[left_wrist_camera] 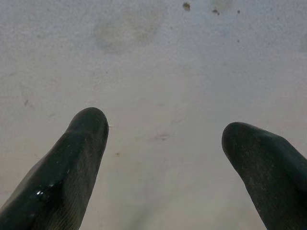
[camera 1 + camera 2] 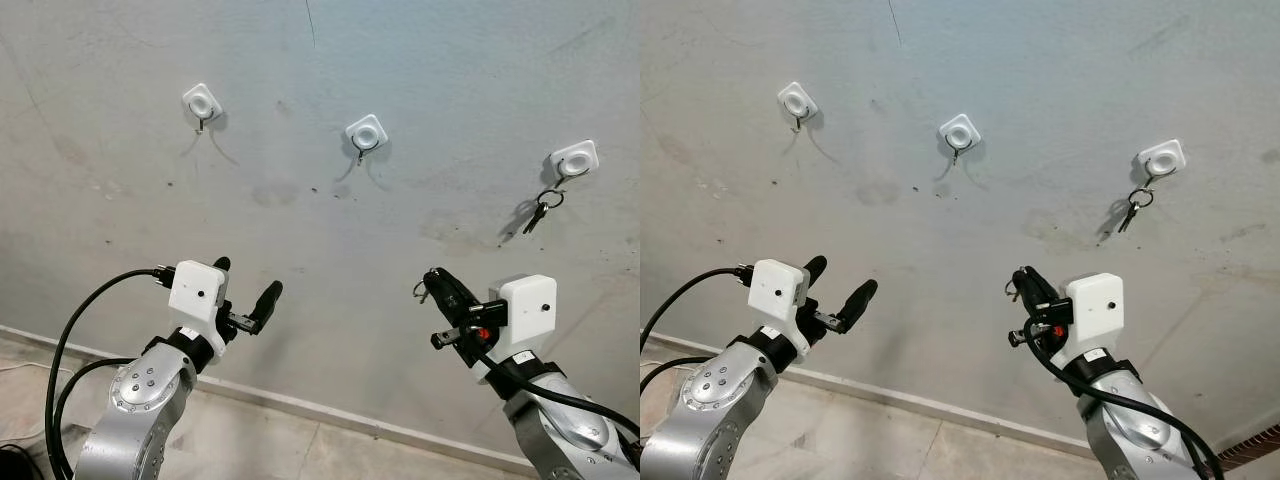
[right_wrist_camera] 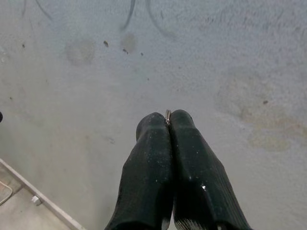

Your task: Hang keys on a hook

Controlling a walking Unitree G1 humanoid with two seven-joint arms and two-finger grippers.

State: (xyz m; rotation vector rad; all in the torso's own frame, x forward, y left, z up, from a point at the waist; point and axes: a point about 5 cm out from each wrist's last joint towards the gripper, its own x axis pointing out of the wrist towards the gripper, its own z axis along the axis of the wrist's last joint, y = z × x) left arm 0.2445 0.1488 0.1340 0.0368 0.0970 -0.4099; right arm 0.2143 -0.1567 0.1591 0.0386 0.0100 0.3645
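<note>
Grey stained plaster wall point(image 2: 300, 230) with three white square hooks in a row: left hook point(image 2: 202, 103) bare, middle hook point(image 2: 366, 133) bare, right hook point(image 2: 574, 160) carrying a dark key bunch on a ring point(image 2: 541, 208). Pale skirting strip point(image 2: 300, 405) runs along the wall foot above the tiled floor point(image 2: 250, 440). Left gripper point(image 2: 247, 293) raised near the wall, fingers spread wide, nothing in them. Right gripper point(image 2: 432, 278) fingers pressed together, pinching a small metal key ring point(image 3: 168, 115) at the tips, well below the hooks, open wall between.
</note>
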